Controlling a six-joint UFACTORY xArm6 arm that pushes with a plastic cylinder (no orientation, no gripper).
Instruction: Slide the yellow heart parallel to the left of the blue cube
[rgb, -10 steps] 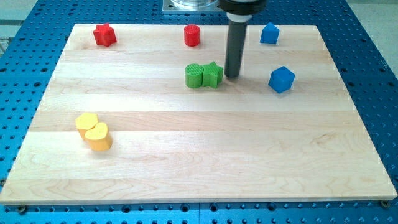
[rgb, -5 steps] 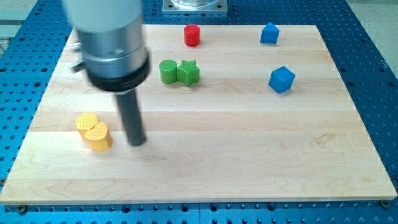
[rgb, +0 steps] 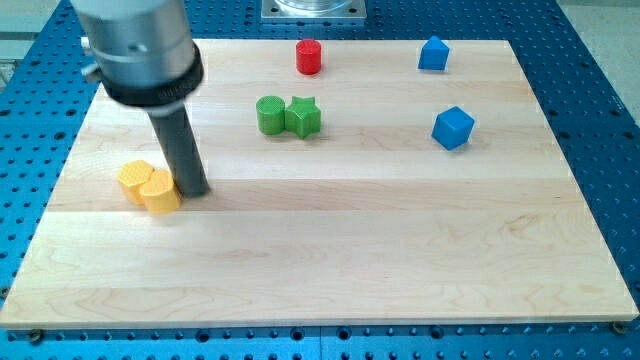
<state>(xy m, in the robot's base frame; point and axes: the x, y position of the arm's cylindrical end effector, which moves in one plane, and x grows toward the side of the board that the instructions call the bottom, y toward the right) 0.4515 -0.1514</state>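
Yellow heart (rgb: 160, 193) touches my tip (rgb: 195, 191) on its right; blue cube (rgb: 452, 127) well apart.

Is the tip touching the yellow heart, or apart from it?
Touching, it seems: my tip sits against the right side of the yellow heart, no gap visible.

No writing, label, brand, number or sign can be read anywhere in the camera view. The wooden board (rgb: 330, 250), the blue perforated table (rgb: 600, 60) around it, the rod and the coloured blocks all show plain surfaces without any marking.
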